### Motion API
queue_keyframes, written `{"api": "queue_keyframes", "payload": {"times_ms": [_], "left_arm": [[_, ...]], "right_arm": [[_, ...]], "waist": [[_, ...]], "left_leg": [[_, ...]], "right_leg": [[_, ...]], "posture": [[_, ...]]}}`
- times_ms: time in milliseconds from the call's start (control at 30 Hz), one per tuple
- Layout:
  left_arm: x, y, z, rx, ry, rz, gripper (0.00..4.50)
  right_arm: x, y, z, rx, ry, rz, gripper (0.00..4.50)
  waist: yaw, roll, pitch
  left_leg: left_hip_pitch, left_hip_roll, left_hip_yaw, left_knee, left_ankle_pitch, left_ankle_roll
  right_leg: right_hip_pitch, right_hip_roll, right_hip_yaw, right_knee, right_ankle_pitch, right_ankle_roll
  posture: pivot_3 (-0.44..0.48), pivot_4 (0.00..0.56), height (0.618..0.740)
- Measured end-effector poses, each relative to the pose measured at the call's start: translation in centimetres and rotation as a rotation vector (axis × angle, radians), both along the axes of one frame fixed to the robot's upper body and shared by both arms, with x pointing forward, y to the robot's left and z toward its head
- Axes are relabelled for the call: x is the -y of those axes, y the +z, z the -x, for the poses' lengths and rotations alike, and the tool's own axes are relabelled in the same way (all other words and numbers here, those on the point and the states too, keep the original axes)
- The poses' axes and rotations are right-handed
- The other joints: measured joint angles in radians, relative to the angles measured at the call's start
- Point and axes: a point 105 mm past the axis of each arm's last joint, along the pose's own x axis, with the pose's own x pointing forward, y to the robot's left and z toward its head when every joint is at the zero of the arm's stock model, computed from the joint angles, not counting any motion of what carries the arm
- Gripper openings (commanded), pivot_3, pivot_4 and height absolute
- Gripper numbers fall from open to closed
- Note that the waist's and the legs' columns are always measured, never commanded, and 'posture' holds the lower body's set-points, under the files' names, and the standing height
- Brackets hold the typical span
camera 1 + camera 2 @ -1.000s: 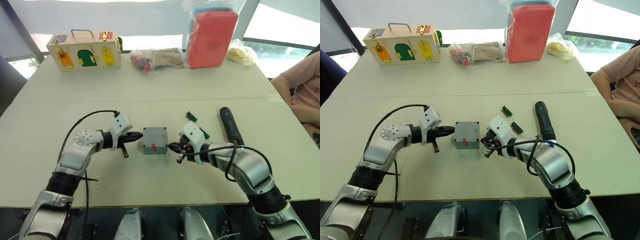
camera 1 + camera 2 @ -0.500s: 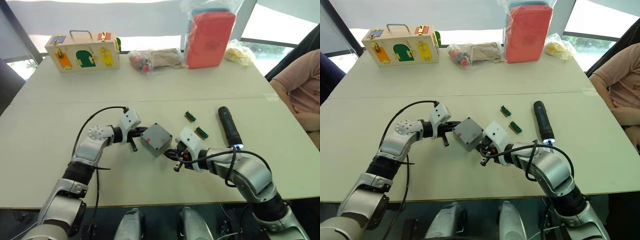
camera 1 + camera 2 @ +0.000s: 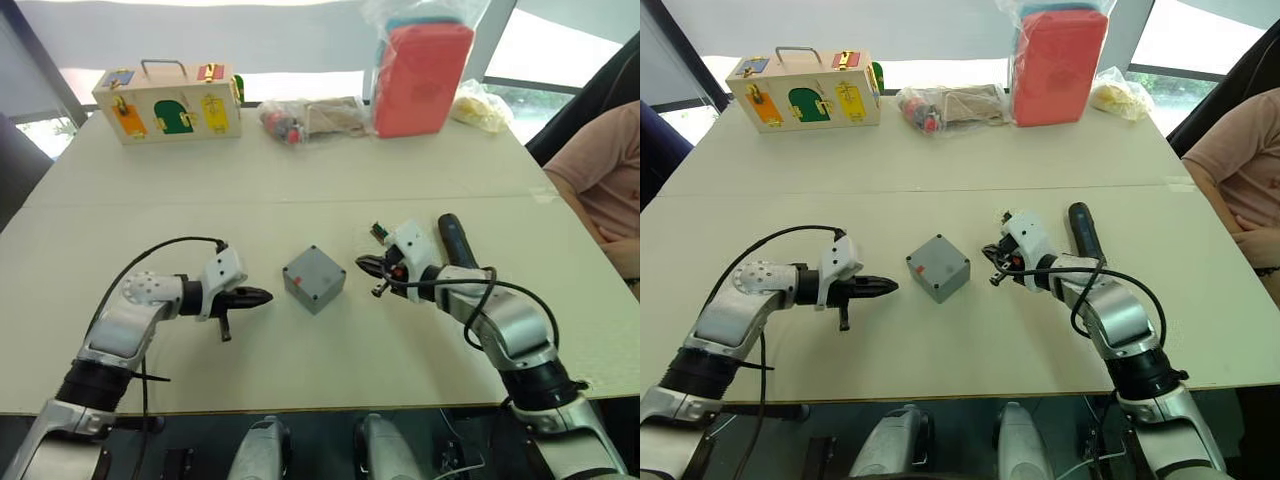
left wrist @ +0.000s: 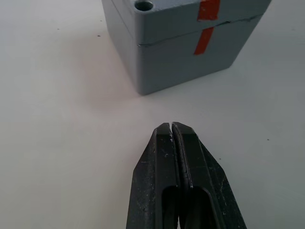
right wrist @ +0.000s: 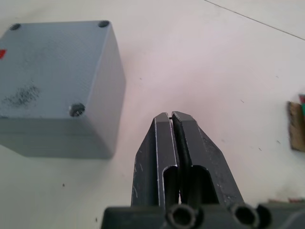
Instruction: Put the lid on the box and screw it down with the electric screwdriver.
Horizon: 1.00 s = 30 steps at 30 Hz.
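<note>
With the lid [image 4: 186,12] already seated on the box [image 3: 314,278] at the table's middle, the electric screwdriver [image 3: 455,245] is found just right of the empty, clenched right gripper [image 3: 366,266], its long axis running near-to-far, while the clenched left gripper [image 3: 262,297] is farther away.

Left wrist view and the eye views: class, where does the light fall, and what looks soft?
Left wrist view: a soft shadow sits on the table beside the small grey plastic box; the near black left claw looks slightly soft. Eye views: the windows behind the wooden box are washed out.
</note>
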Motion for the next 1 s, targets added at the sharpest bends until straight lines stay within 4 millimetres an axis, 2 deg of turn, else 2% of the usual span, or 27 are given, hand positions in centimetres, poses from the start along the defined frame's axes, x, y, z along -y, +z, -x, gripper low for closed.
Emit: {"api": "queue_keyframes", "payload": {"times_ms": [233, 667, 1000], "left_arm": [[2.4, 0.4, -0.7, 0.037, -0.012, 0.047, 0.0], [2.0, 0.3, -2.6, 0.064, 0.043, 0.043, 0.0], [2.1, 0.5, -2.9, 0.081, 0.039, 0.044, 0.0]], "right_arm": [[-2.1, -1.8, 0.2, -0.034, 0.08, -0.019, 0.07], [-2.3, -2.3, 2.2, -0.068, 0.125, -0.008, 0.07], [-2.5, -2.1, 2.8, -0.072, 0.131, 0.001, 0.07]], "waist": [[-0.004, 0.0, 0.0], [-0.002, 0.0, 0.0], [-0.002, 0.0, 0.0]], "left_leg": [[0.0, 0.0, 0.0, 0.0, 0.0, 0.0], [0.0, 0.0, 0.0, 0.0, 0.0, 0.0], [0.0, 0.0, 0.0, 0.0, 0.0, 0.0]], "right_leg": [[0.0, 0.0, 0.0, 0.0, 0.0, 0.0], [0.0, 0.0, 0.0, 0.001, 0.0, 0.0], [0.0, 0.0, 0.0, 0.001, 0.0, 0.0]], "posture": [[0.0, 0.15, 0.73], [0.0, 0.15, 0.73], [0.0, 0.15, 0.73]]}}
